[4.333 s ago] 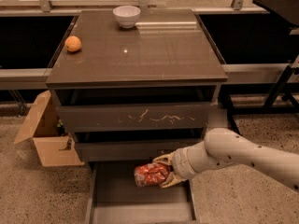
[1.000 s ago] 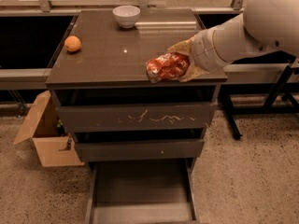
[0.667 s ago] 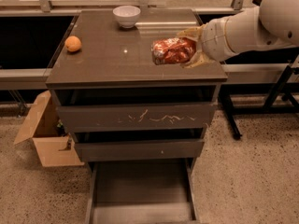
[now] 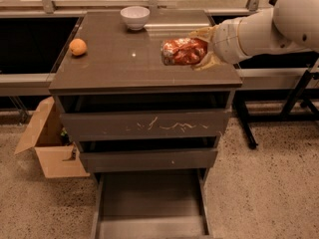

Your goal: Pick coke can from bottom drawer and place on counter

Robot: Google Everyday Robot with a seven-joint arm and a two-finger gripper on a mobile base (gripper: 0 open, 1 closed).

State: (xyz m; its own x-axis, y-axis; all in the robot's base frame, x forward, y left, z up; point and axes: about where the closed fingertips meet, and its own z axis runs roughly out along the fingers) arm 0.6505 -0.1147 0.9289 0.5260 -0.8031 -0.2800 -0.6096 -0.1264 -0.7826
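Note:
My gripper [image 4: 197, 49] reaches in from the right and is shut on the red coke can [image 4: 182, 51]. It holds the can on its side, just over the right part of the glossy dark counter [image 4: 119, 63]. The can does not touch the top. The bottom drawer [image 4: 149, 198] is pulled open at the foot of the cabinet and its tray shows nothing inside.
An orange [image 4: 78, 47] lies at the counter's left edge and a white bowl [image 4: 134, 17] stands at its back. The scratched upper drawer [image 4: 144, 126] and the middle drawer are closed. An open cardboard box [image 4: 47, 143] stands on the floor left of the cabinet.
The gripper lifted the can out of the bottom drawer, carried it above the counter's right side, and has since moved it slightly back and to the right over the top.

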